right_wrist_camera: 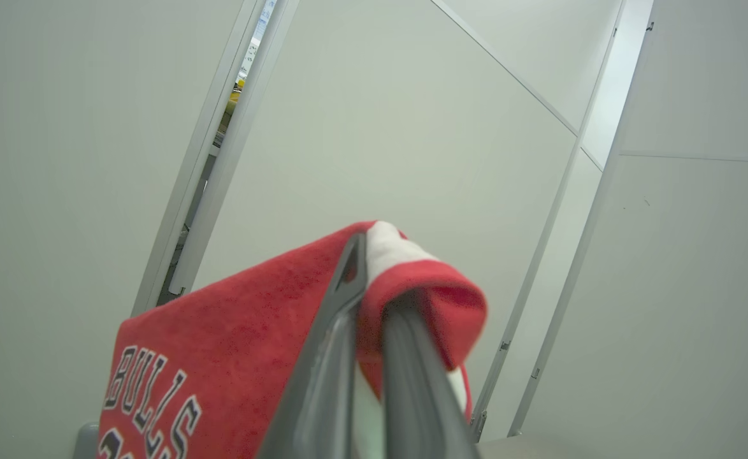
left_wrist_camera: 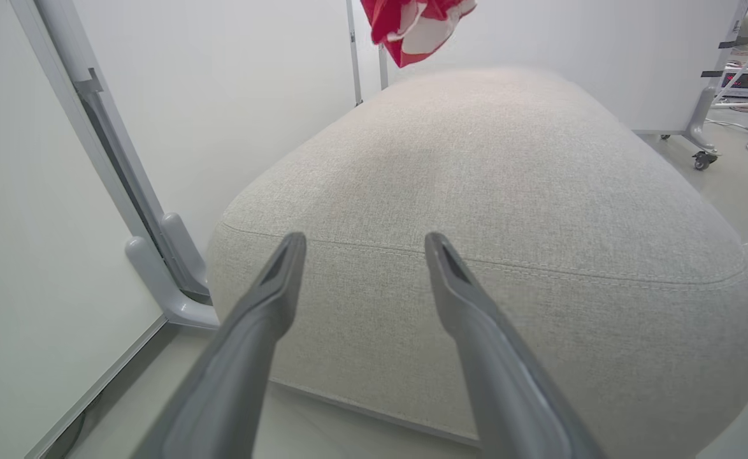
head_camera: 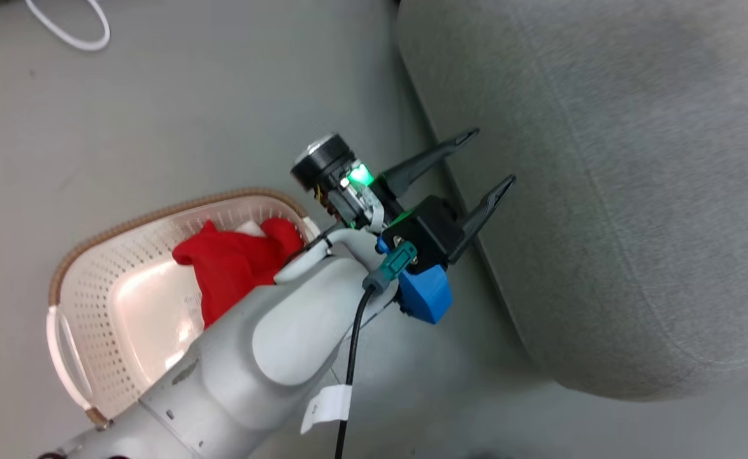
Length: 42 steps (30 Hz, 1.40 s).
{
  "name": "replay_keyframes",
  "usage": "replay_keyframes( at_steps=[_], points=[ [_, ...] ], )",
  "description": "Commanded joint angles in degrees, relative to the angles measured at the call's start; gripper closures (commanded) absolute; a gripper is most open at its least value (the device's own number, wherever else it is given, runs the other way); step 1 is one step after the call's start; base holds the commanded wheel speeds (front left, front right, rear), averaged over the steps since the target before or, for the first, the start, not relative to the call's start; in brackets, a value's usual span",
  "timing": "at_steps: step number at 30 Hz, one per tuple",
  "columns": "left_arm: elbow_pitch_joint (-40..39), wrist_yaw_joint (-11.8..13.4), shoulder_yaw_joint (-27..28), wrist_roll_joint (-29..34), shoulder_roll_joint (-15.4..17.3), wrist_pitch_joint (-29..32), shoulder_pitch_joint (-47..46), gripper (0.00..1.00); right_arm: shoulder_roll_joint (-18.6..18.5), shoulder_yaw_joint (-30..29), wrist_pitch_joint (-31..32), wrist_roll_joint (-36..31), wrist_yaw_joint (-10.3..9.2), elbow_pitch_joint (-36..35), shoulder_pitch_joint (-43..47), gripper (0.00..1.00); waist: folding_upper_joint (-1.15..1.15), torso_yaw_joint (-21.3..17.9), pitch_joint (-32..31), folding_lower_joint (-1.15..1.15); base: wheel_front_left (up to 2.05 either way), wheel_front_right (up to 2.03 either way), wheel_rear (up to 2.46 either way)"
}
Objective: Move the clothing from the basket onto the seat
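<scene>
Left pincer (head_camera: 494, 156) between seat (head_camera: 603, 191) and basket (head_camera: 87, 299)

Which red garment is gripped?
The Bulls-lettered jersey, pinched between the right gripper's fingers; the other red garment lies loose in the basket.

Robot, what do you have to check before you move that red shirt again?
1. Right gripper grips the red jersey: ok, shut tight on the fabric.
2. Left gripper free: ok, open and holding nothing.
3. Jersey hangs over the seat: cannot tell; the left wrist view shows it hanging up by the seat's far end.
4. Room on the seat: ok, nothing lies on the top that shows.
5. Basket emptied: not ok, red clothing lies inside.
</scene>
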Motion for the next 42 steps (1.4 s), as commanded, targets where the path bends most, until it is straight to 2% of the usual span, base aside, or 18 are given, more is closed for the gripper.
replay_keyframes(
  at_steps=[1,5,7,18,25,33,34,35,42],
  points=[
    [-0.1,0.1,0.1,0.5,0.5,0.0,-1.2,0.0,-1.0,-0.7,-0.2,0.0,0.01,0.5,-1.4,1.0,0.0,1.2,3.9,0.0,0.0,0.0,0.0],
    [-0.7,-0.1,-0.6,1.4,0.6,0.3,-3.7,0.0,-4.0,-4.3,-0.1,-0.4,0.01,3.6,-4.1,1.0,0.0,2.0,7.7,0.0,0.0,0.0,0.0],
    [-1.0,0.0,-0.6,1.6,0.9,0.3,-4.5,0.0,-4.0,-5.7,-0.1,-0.5,0.01,5.2,-5.0,1.0,0.0,2.2,9.0,0.0,0.0,0.0,0.0],
    [-1.7,0.4,-1.2,1.9,2.0,0.6,-6.0,0.0,0.6,-6.3,-0.1,-3.6,0.01,16.6,-1.7,1.0,0.0,2.7,13.2,0.0,0.0,0.0,0.0],
    [-2.0,1.0,-1.4,1.4,2.7,0.9,-5.7,0.0,2.8,-5.6,-0.1,-2.9,0.01,23.8,0.2,1.0,0.0,2.9,14.1,0.0,0.0,0.0,0.0],
    [-2.2,1.2,-1.7,1.0,3.8,1.0,-5.1,0.0,4.3,-4.6,-0.1,-2.4,0.01,28.5,0.8,1.0,0.0,2.5,13.9,0.0,0.0,0.0,0.0],
    [-2.2,1.3,-1.7,0.8,3.8,1.0,-4.9,0.0,4.4,-5.0,-0.1,-2.1,0.01,27.9,1.0,0.68,0.0,2.4,13.6,0.0,0.0,0.0,0.0],
    [-2.1,1.4,-1.8,0.7,3.7,0.9,-4.8,0.0,4.6,-5.2,-0.1,-1.9,0.01,27.4,1.3,0.0,0.0,2.4,13.2,0.0,0.0,0.0,0.0],
    [-1.9,2.3,-1.0,-0.7,3.1,0.1,-2.8,0.0,5.5,-5.7,-0.1,-1.1,0.01,20.3,9.2,0.0,0.0,2.2,8.4,0.0,0.0,0.0,0.0]
  ],
)
